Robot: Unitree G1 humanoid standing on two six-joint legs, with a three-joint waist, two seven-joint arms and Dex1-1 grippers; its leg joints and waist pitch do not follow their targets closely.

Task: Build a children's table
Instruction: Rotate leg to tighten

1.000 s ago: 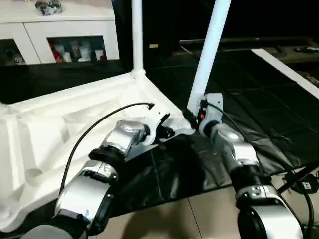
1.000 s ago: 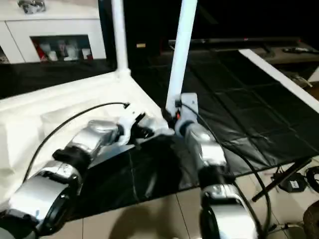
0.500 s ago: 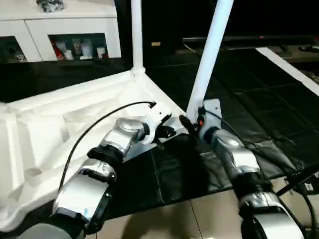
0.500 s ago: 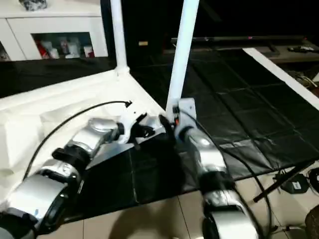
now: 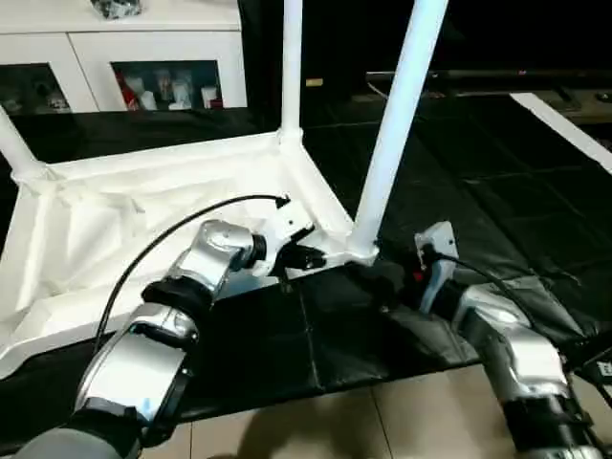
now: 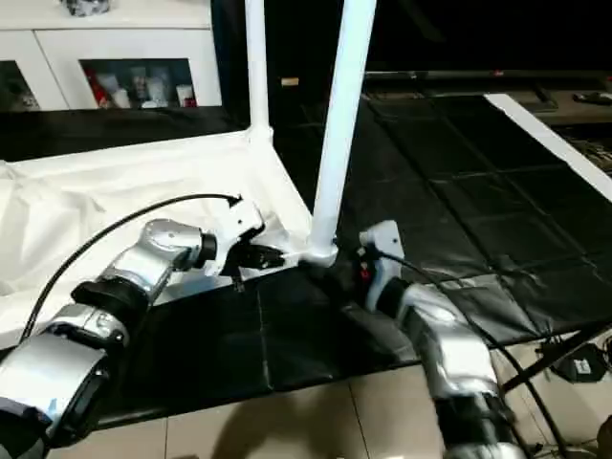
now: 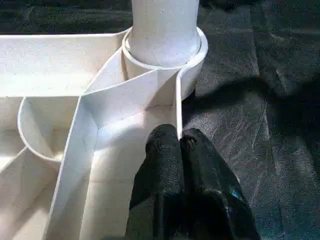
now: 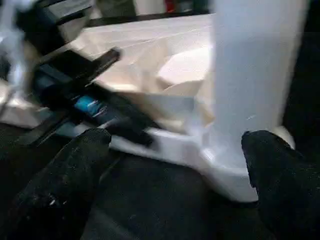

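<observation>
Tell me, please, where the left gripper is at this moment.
In the left eye view the left gripper is at the table top's near edge, just left of the corner socket holding the nearest leg; its shut fingers pinch the thin rim.

near leg (image 5: 397,124) top cut off, cabinet (image 5: 143,57) contents blurred

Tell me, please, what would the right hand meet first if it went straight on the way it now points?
Most likely the near leg at its corner socket: the open right hand faces it, fingers either side. Depth is unclear.

table top (image 5: 143,206) upside down on mat (image 5: 497,201) (legs (image 5: 397,124) up), cabinet (image 5: 124,57) behind.
</observation>
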